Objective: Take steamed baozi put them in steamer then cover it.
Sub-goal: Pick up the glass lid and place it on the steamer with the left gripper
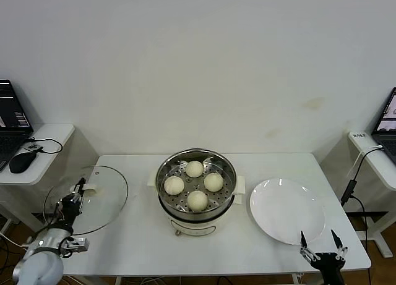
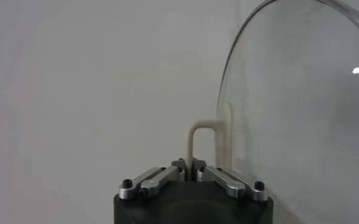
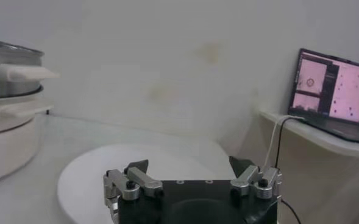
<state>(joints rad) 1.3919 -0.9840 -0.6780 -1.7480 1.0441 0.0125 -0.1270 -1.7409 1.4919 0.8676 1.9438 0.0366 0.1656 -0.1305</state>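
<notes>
Left gripper (image 1: 79,187) fingers pinched; right gripper (image 1: 320,241) fingers spread.

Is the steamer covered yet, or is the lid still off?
Still off. The steamer is open with four baozi showing; the left end effector holds the cover by its handle, left of the steamer.

From my station I see the steamer (image 1: 195,174) as shiny polished steel with a perforated metal tray, sitting on a smooth cream plastic base (image 1: 193,224), and the four baozi (image 1: 194,169) inside it look matt, smooth and doughy. The cover (image 1: 93,198) is clear glass with a thin metal rim and a smooth cream handle (image 2: 202,146), which the left gripper (image 2: 190,167), black matt body with bare metal links, pinches. The plate (image 1: 286,209) is glossy white, the table (image 1: 136,248) is smooth matt white, and the right gripper (image 3: 190,173) shows dark fingertips on brushed metal links.
</notes>
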